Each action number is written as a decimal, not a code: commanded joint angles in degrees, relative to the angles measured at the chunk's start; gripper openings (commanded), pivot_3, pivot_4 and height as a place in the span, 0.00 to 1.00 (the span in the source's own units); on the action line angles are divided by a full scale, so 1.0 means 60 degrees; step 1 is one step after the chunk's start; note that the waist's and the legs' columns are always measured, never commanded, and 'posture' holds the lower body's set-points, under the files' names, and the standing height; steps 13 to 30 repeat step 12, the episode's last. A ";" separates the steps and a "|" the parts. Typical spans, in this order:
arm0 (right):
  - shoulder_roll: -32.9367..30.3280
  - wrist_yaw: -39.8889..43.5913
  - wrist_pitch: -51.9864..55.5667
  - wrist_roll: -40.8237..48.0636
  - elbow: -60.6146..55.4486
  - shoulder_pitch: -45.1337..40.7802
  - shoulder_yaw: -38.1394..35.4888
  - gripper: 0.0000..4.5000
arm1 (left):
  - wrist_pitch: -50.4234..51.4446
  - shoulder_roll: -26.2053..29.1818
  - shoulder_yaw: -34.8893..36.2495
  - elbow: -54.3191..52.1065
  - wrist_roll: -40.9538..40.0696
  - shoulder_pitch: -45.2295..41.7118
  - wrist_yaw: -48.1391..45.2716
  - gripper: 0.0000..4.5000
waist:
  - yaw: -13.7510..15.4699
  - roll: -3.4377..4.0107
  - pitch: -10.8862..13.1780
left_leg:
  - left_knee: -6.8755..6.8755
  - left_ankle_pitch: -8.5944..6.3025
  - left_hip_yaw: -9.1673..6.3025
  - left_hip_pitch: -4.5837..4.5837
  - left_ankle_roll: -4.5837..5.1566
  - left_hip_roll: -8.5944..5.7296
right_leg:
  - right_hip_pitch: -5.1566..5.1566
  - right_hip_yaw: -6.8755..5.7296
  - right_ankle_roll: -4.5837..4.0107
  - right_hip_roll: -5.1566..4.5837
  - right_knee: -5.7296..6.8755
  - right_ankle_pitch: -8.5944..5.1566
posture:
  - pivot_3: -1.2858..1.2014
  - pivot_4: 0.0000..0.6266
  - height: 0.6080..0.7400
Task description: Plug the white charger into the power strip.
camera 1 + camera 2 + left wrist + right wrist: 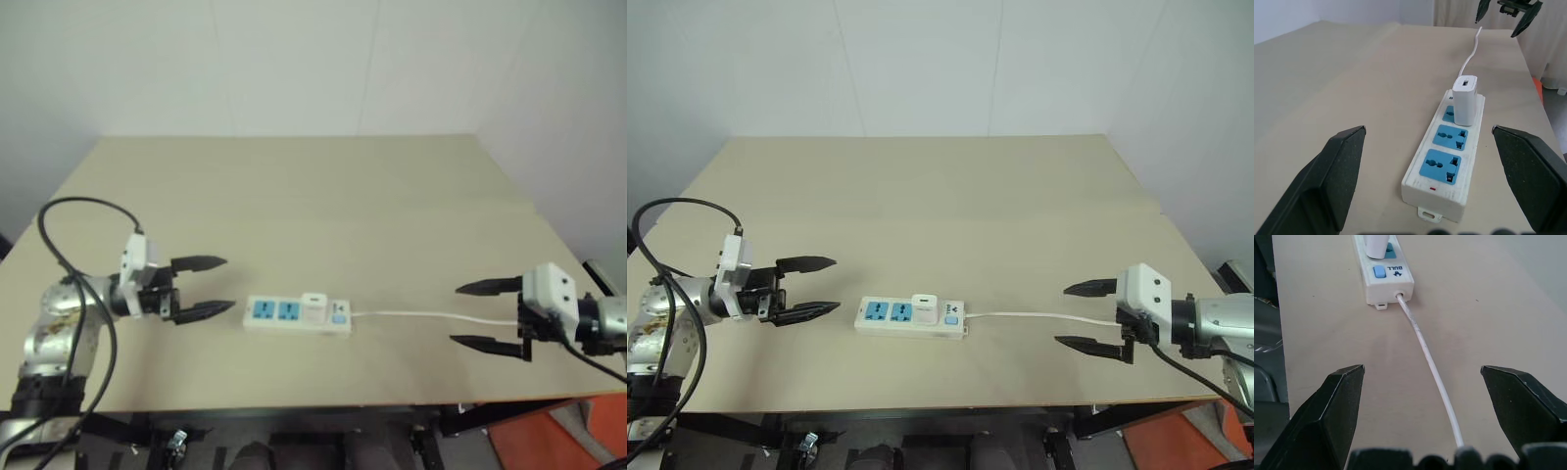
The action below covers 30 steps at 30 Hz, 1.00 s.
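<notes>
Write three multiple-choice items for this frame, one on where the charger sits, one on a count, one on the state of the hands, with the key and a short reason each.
1. Where is the white charger?
A. Lying on the table beside the strip
B. Standing in the power strip's socket nearest the cord end
C. Held in the left hand

2. How many blue socket faces are uncovered?
A. Two
B. Three
C. None

3. What state are the left hand and the right hand in?
A. Both shut on the cord
B. Left shut on the charger, right open
C. Both open and holding nothing

Key: 1 B, the charger stands upright on the socket next to the switch and cord. 2 A, two blue faces show beside the charger. 3 C, each hand's fingers are spread, apart from the strip at either end.
</notes>
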 commanded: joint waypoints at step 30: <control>-0.0367 0.0052 -0.0042 -0.0022 -0.0131 -0.0140 -0.0277 0.99 | 0.0067 0.0369 0.0725 -0.1361 -0.0030 0.0897 0.0855 1.00 | 0.0034 -0.0002 0.0003 | 0.0000 0.0000 0.0003 0.0000 0.0000 0.0001 | 0.0000 0.0002 0.0000 -0.0001 0.0000 0.0000 | 0.52 0.24 1.00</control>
